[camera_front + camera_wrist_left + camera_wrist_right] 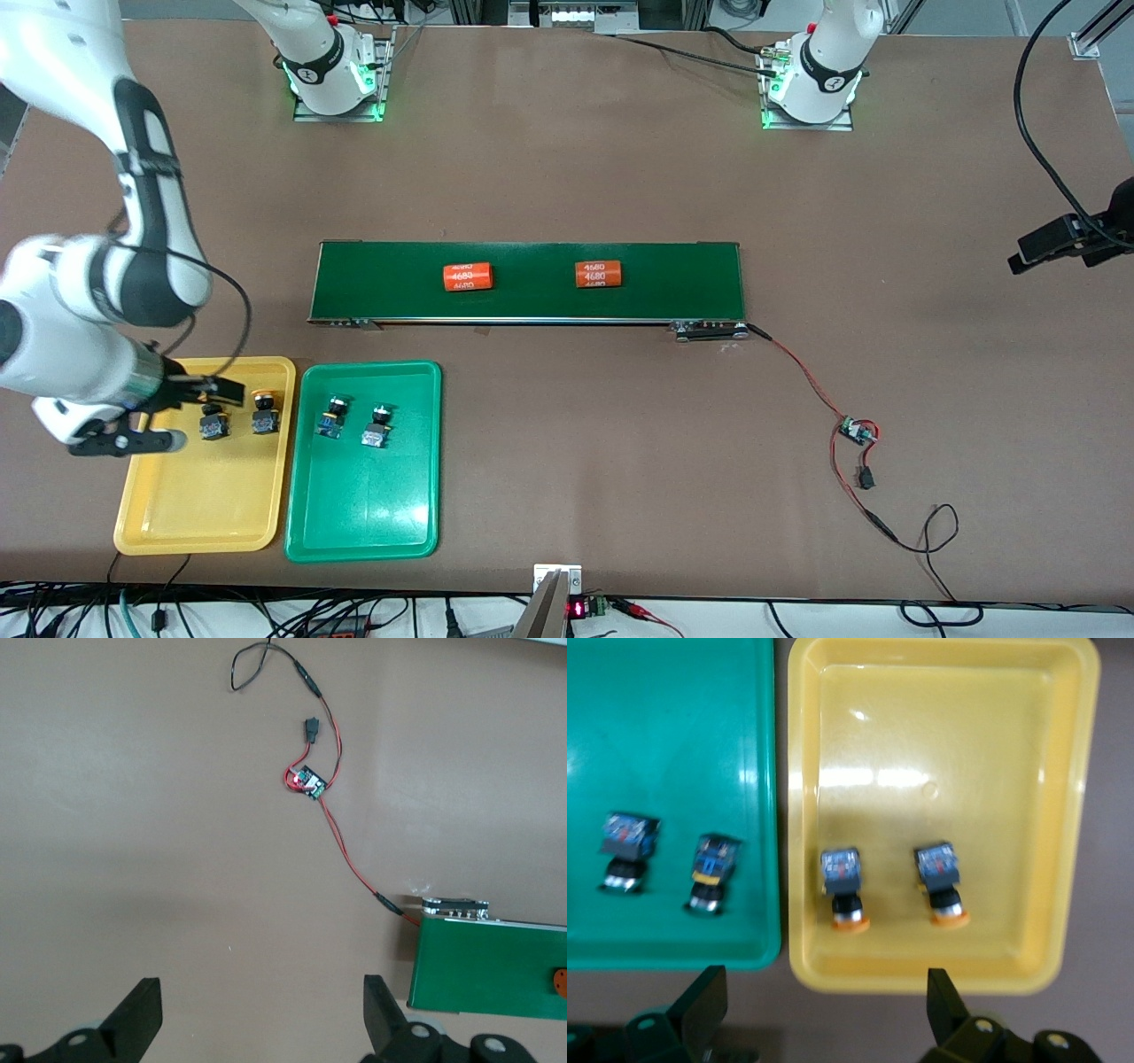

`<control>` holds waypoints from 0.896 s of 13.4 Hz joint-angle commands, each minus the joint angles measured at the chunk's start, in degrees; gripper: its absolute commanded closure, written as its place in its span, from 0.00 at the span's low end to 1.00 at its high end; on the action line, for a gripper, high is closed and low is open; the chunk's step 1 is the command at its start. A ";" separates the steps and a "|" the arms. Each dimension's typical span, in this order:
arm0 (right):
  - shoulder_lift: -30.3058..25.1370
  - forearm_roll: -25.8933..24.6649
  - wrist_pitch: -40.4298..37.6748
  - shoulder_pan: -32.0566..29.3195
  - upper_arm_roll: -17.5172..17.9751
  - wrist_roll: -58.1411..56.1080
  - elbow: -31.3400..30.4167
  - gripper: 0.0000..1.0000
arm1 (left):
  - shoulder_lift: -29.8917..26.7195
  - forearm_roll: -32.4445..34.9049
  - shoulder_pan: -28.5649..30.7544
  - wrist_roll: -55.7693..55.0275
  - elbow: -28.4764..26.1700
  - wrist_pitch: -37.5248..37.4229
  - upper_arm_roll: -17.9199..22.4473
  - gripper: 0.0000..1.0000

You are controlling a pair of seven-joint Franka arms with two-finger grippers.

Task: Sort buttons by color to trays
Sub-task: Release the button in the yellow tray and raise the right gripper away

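Two trays sit side by side on the brown counter [567, 177], both nearer the front camera than the long dark-green belt [532, 282]. The yellow tray [205, 514] lies toward the right arm's end of the counter, and the green tray [363, 505] is just beside it.

In the yellow tray lie two yellow-capped buttons [213, 422] [264, 414], close together in the part of the tray nearest the belt. In the green tray lie two green-capped buttons [330, 416] [377, 428], also in the part nearest the belt. All four have dark bodies and lie on their sides.

On the belt rest two orange cylinders [467, 276] [599, 274], well apart, each printed "4680" in white, repeated around its side.

The right end effector [173, 412] hangs over the yellow tray's edge nearest the belt, its fingers spread wide and pinching nothing. The left end effector [261, 1019] waits over bare counter near the belt's end at the left arm's side, fingers likewise spread and empty.

From that end of the belt a red and black wire [802, 372] runs to a small circuit board [856, 431] on the counter, where the left wrist view shows a red light glowing. No writing on the board can be read.
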 commanded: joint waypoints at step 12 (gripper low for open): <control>-31.89 -0.60 -25.33 -1.15 -0.44 -2.59 -16.51 0.00 | -3.02 0.34 0.64 0.70 -3.00 0.95 -1.80 0.00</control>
